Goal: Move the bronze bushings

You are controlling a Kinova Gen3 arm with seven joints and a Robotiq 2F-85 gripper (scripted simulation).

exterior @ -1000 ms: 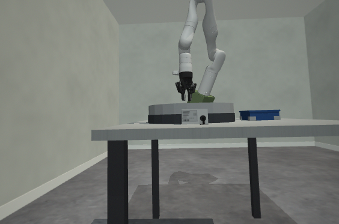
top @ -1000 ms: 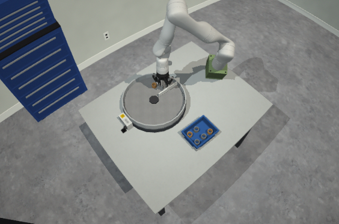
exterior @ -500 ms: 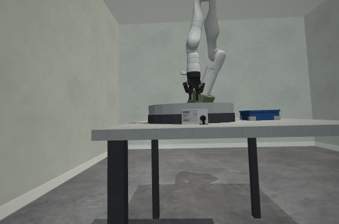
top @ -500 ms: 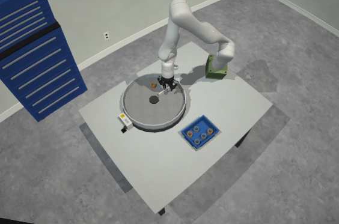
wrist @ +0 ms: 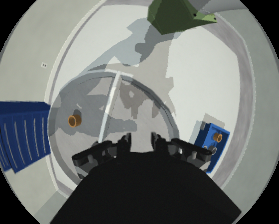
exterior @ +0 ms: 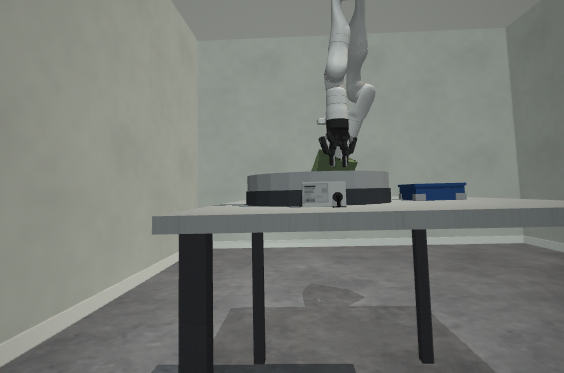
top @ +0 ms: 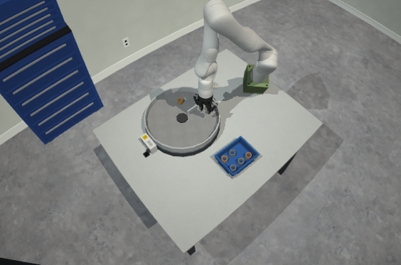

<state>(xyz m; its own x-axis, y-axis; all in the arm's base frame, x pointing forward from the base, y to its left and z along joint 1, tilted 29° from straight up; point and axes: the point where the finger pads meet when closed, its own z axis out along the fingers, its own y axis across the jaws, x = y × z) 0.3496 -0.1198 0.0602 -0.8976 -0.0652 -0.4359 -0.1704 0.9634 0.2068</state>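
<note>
My gripper (top: pixel 207 111) (exterior: pixel 339 164) (wrist: pixel 141 137) is partly open and empty, above the turntable's disc (top: pixel 167 131) on the arm-base side. One bronze bushing (top: pixel 180 102) (wrist: pixel 78 120) stands upright on the disc, away from the dark hub (top: pixel 182 118). The blue crate (top: pixel 242 146) (exterior: pixel 435 192) holds two bronze bushings, one at the left (top: pixel 222 159) and one at the right (top: pixel 251 155), and three steel bushings (top: pixel 232 155) (top: pixel 241 163) (top: pixel 233 170). The wrist view shows only part of the crate; the exterior view does not show inside it.
A pale bar (top: pixel 192 109) (wrist: pixel 109 107) spans part of the disc near my gripper. The turntable has a raised rim (top: pixel 217 128). A white control box (top: pixel 149 145) (exterior: pixel 324 194) sits beside it. The green arm base (top: pixel 253 87) (wrist: pixel 170 17) stands at the table's back.
</note>
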